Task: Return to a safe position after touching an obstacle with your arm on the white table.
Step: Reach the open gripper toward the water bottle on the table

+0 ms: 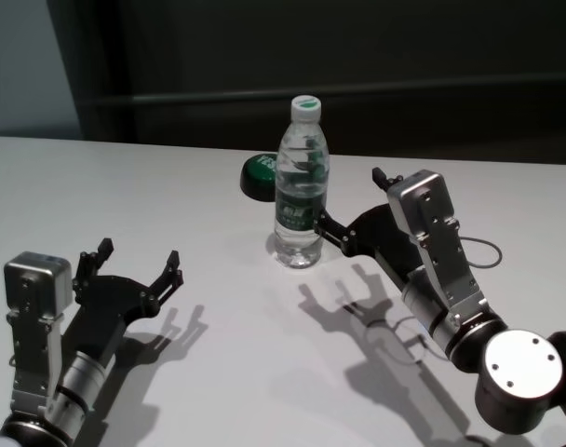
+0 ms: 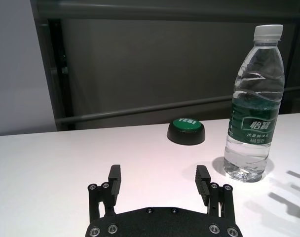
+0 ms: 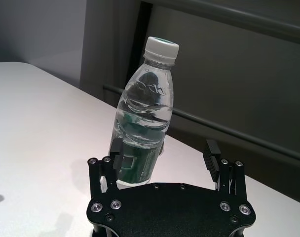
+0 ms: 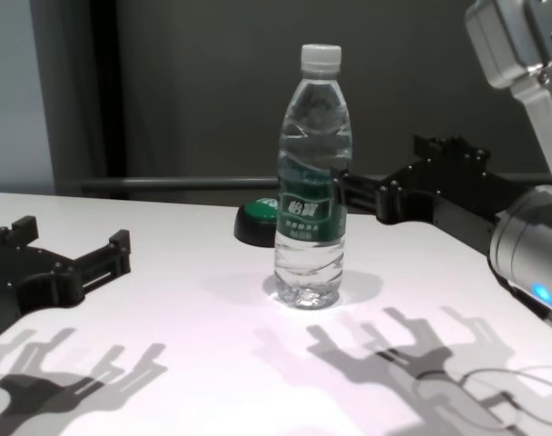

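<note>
On the white table (image 1: 171, 186), seen from the head camera, the obstacle (image 1: 301, 184), a clear water bottle with a white cap and dark green label, stood upright near the far edge, a black-and-green dome button (image 1: 259, 175) just behind it to the robot's left. The right gripper (image 1: 350, 207) hung beside the bottle on its right, fingers spread and holding nothing, one fingertip (image 1: 326, 226) reaching the label; whether it touched could not be told. The left gripper (image 1: 139, 263) hovered low over the table's near left, well apart from the bottle, fingers likewise spread and empty.

From the left wrist camera, the left gripper (image 2: 158, 181) showed its two fingers parted over bare tabletop (image 2: 51, 163), the bottle (image 2: 253, 106) and button (image 2: 186, 131) standing beyond.

From the right wrist camera, the right gripper (image 3: 165, 157) sat close against the bottle (image 3: 145, 111), one finger (image 3: 115, 152) overlapping the label and the other clear of it.

From the chest camera, the bottle (image 4: 312, 182) stood mid-table (image 4: 167, 345), the right gripper (image 4: 399, 177) level with its label, the left gripper (image 4: 72, 245) low at the left, and the button (image 4: 256, 221) partly hidden behind the bottle.
</note>
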